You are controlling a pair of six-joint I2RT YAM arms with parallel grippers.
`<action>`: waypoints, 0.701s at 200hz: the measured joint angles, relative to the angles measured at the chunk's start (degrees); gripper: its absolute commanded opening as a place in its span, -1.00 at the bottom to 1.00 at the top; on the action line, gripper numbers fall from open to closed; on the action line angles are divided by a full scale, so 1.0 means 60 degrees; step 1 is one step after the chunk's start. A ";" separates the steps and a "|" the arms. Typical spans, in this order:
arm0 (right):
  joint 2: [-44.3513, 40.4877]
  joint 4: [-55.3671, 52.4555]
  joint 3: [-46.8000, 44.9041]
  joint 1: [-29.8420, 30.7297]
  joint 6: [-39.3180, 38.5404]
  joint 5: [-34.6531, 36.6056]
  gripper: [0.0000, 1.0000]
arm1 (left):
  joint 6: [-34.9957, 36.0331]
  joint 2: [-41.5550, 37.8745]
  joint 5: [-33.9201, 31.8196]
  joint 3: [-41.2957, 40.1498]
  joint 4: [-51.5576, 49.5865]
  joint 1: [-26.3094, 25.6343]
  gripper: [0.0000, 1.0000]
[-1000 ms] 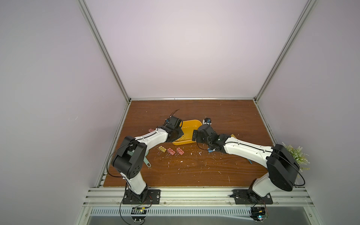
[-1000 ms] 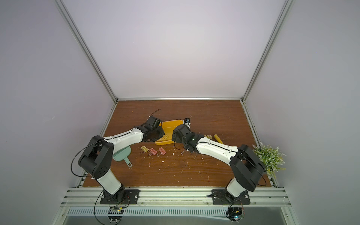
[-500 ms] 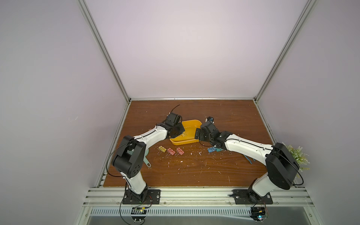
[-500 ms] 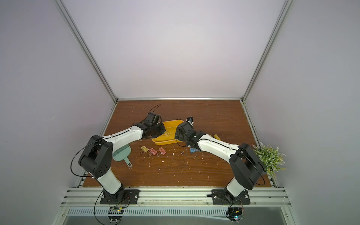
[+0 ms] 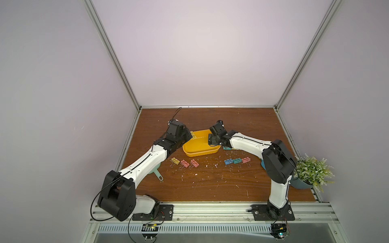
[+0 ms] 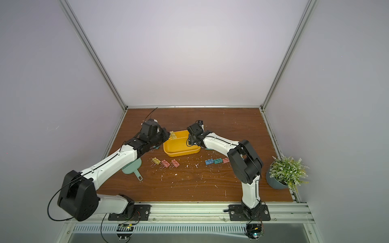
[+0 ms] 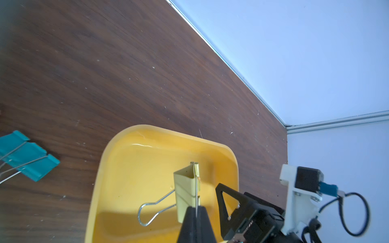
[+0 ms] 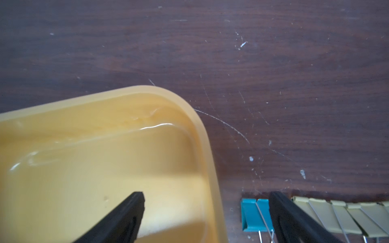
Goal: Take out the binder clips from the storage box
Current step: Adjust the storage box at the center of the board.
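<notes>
Wooden table (image 5: 210, 189), yellow box (image 5: 200, 154) at centre, both arms over it
Left gripper (image 7: 196, 212) is clenched on a yellow clip (image 7: 185, 189) by its wire handle, hanging above the box's nine o'clock rim; right gripper (image 8: 207, 196) gapes wide astride the three o'clock wall; other clips (image 5: 185, 163) lie on the table at seven and four o'clock

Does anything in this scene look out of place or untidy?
Yes: white scraps litter the wooden table before the yellow tray. The left gripper pinches a pale yellow binder clip by one wire handle only, a thin hold. Nothing looks damaged.
</notes>
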 measured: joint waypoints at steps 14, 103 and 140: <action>0.0266 -0.0211 0.0255 -0.0095 -0.0124 0.0244 0.95 | -0.0036 -0.0317 -0.0127 -0.0193 0.0007 0.0084 -1.00; 0.0466 -0.0896 0.0495 -0.0776 -0.0098 0.0925 0.95 | -0.0109 -0.1257 0.0087 -0.1089 0.0011 0.1370 -1.00; 0.0397 -0.0962 0.0393 -0.0863 0.0178 0.0871 0.98 | -0.0240 -0.1206 0.0514 -0.1643 0.0015 0.1818 -1.00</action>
